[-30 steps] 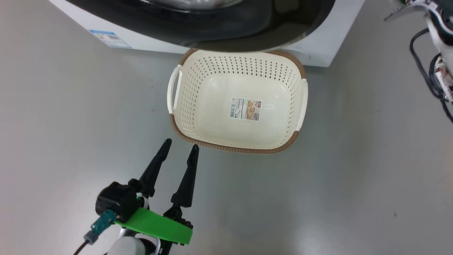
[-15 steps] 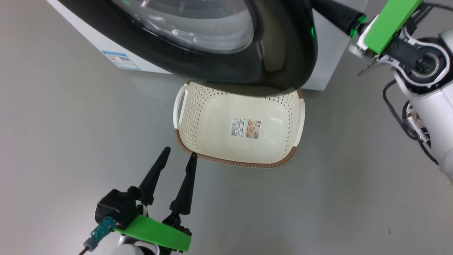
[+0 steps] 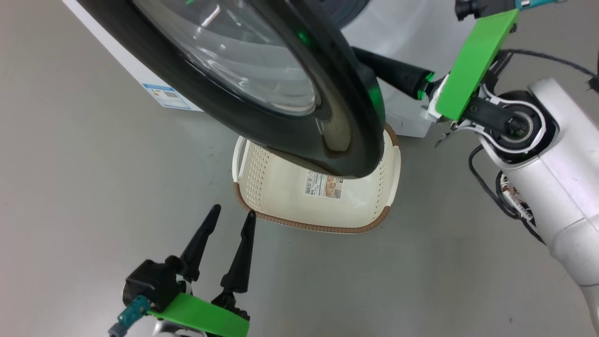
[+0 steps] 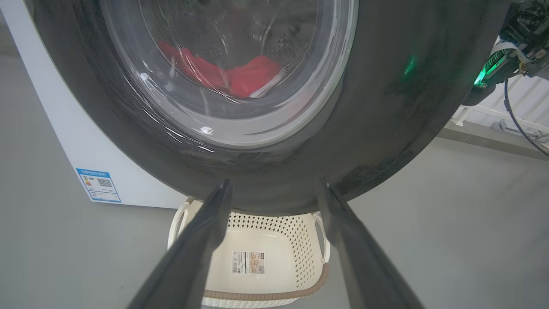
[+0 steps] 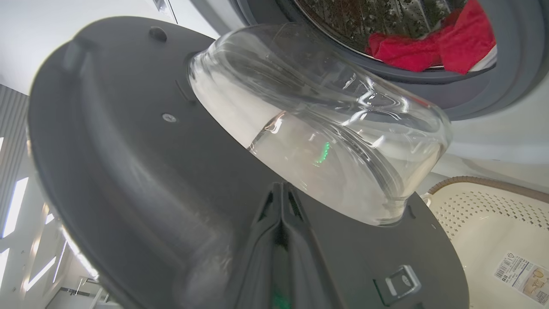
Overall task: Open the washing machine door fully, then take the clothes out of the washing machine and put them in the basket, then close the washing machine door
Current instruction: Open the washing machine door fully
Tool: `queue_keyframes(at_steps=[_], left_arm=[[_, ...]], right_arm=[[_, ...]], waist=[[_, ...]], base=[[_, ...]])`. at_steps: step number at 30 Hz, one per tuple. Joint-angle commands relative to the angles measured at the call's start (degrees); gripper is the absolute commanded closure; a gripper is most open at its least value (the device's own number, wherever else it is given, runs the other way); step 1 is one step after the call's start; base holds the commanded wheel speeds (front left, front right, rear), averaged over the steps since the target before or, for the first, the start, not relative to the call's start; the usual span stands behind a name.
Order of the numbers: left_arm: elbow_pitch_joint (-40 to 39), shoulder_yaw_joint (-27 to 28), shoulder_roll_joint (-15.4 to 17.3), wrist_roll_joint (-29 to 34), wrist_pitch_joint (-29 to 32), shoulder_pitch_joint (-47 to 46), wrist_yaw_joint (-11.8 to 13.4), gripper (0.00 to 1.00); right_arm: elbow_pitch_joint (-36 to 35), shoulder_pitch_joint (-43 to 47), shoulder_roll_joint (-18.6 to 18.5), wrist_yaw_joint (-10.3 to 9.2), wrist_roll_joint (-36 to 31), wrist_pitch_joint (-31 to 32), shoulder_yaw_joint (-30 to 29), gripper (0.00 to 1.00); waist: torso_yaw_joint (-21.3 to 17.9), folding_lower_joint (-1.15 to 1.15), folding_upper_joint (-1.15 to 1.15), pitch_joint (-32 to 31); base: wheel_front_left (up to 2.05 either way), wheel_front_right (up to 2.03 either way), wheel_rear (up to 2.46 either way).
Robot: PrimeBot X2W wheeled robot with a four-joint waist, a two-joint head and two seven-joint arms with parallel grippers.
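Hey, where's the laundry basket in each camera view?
Head view: basket centre, far part covered by the washing machine door.
Left wrist view: basket bottom centre, under the door.
Right wrist view: basket lower right corner.
Shared landmark: the basket's sticker.

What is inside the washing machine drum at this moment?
Red clothes with white trim lie at the drum mouth. The grey door seal and the partly open washing machine door cover the rest, so how many garments there are cannot be told.

Probably a test lab: bare grey floor [image 3: 70,210], freestanding washing machine [image 4: 55,141], ceiling strip lights [image 5: 10,206].
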Motion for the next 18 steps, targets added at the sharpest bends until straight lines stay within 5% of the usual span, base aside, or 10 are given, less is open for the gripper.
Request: queue_keyframes(at_steps=[1,18], left_arm=[[-1.3,2.0,0.9,0.4,-0.7,0.9,-0.3,0.00],[-1.6,2.5,0.9,0.5,-0.7,1.7,-0.3,0.00]], right_arm=[[-2.1,1.9,1.6,0.45,-0.3,0.6,0.5,1.00],[-4.1,5.5,3.6,0.45,-1.2,1.3,0.3,1.00]], waist=[[0.1,0.00,0.00,-0.3],[0.1,0.00,0.00,-2.0]], base=[[0.00,0.00,0.00],[0.00,0.00,0.00]])
